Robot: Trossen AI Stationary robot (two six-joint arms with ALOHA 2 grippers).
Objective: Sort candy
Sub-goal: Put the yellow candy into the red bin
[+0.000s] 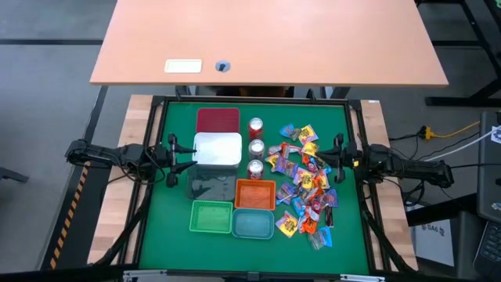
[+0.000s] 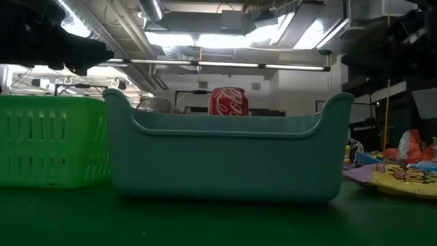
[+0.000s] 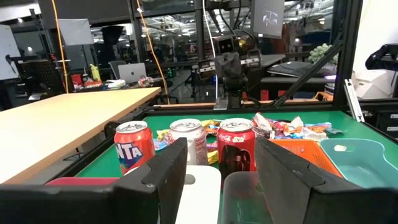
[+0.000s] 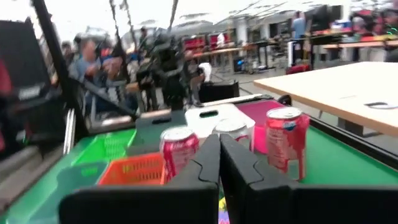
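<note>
Still, candy point(image 1: 305, 188) beside cans point(image 1: 256, 147).

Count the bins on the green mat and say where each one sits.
6. Dark red bin farthest back, white bin in front of it, then a clear bin. Orange bin sits beside the clear one. Green bin and teal bin stand nearest. None seems hidden.

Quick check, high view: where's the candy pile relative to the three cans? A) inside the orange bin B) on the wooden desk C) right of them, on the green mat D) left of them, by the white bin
C: the candy pile lies loose on the green mat, on the right-hand side of the row of cans, outside every bin.
</note>
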